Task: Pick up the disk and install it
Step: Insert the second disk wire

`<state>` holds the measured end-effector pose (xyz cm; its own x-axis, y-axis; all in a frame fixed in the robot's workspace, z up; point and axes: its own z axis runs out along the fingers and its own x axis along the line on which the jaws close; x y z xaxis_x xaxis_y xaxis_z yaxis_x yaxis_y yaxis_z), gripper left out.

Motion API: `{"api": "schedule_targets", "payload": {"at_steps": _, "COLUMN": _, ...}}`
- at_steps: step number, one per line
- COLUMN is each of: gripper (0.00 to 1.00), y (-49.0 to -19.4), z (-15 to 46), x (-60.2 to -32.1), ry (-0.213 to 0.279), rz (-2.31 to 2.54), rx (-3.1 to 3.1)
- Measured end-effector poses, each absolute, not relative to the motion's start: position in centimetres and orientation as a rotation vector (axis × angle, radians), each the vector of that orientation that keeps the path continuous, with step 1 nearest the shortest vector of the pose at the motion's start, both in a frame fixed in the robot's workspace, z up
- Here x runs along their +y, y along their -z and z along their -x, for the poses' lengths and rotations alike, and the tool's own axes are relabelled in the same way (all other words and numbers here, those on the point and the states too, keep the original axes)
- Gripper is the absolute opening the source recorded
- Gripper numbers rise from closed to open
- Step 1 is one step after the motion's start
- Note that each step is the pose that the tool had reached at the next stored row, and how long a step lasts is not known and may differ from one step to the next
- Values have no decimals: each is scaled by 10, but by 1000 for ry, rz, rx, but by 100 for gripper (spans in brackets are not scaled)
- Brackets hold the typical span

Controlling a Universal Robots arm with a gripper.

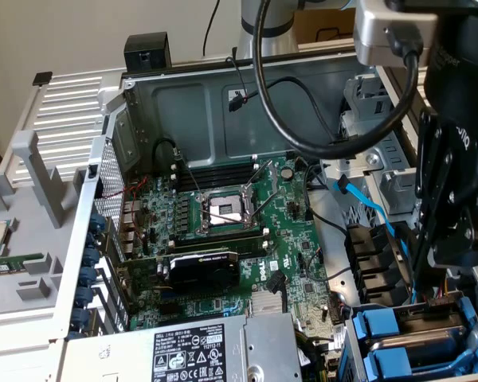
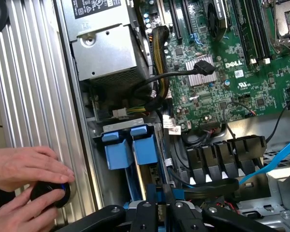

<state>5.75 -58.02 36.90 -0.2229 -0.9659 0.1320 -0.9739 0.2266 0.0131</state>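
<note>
Gripper hangs over the drive bay, fingers nearly shut, no disk between them. Blue drive trays sit just ahead; a person's hands off to the side.

The pincer points down, fingers nearly shut (arm at the exterior view's right).

One open computer case, one motherboard, one power-supply box, two blue trays, seemingly two person's hands.
</note>
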Motion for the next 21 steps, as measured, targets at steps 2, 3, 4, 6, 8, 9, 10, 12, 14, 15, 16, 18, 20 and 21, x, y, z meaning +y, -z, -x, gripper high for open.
{"api": "schedule_targets", "payload": {"at_steps": 2, "gripper": 16, "y": -369, "z": -57, "x": -580, "ry": -109, "rz": -1884, "rx": -2370}}
{"api": "schedule_targets", "payload": {"at_steps": 3, "gripper": 16, "y": -369, "z": -57, "x": -580, "ry": -109, "rz": -1884, "rx": -2370}}
{"api": "schedule_targets", "payload": {"at_steps": 4, "gripper": 16, "y": -369, "z": -57, "x": -580, "ry": -109, "rz": -1884, "rx": -2370}}
{"api": "schedule_targets", "payload": {"at_steps": 6, "gripper": 16, "y": -369, "z": -57, "x": -580, "ry": -109, "rz": -1884, "rx": -2370}}
{"api": "schedule_targets", "payload": {"at_steps": 8, "gripper": 16, "y": -369, "z": -57, "x": -581, "ry": -110, "rz": -1886, "rx": -2369}}
{"api": "schedule_targets", "payload": {"at_steps": 9, "gripper": 16, "y": -369, "z": -57, "x": -582, "ry": -110, "rz": -1887, "rx": -2368}}
{"api": "schedule_targets", "payload": {"at_steps": 10, "gripper": 16, "y": -369, "z": -57, "x": -583, "ry": -110, "rz": -1889, "rx": -2366}}
{"api": "schedule_targets", "payload": {"at_steps": 12, "gripper": 16, "y": -369, "z": -57, "x": -585, "ry": -110, "rz": -1896, "rx": -2361}}
{"api": "schedule_targets", "payload": {"at_steps": 14, "gripper": 16, "y": -369, "z": -57, "x": -586, "ry": -110, "rz": -1903, "rx": -2356}}
{"api": "schedule_targets", "payload": {"at_steps": 15, "gripper": 16, "y": -369, "z": -57, "x": -586, "ry": -110, "rz": -1906, "rx": -2354}}
{"api": "schedule_targets", "payload": {"at_steps": 16, "gripper": 16, "y": -369, "z": -57, "x": -586, "ry": -110, "rz": -1909, "rx": -2351}}
{"api": "schedule_targets", "payload": {"at_steps": 18, "gripper": 16, "y": -369, "z": -57, "x": -586, "ry": -109, "rz": -1915, "rx": -2347}}
{"api": "schedule_targets", "payload": {"at_steps": 20, "gripper": 16, "y": -369, "z": -57, "x": -586, "ry": -108, "rz": -1916, "rx": -2346}}
{"api": "schedule_targets", "payload": {"at_steps": 21, "gripper": 16, "y": -369, "z": -57, "x": -586, "ry": -108, "rz": -1917, "rx": -2345}}
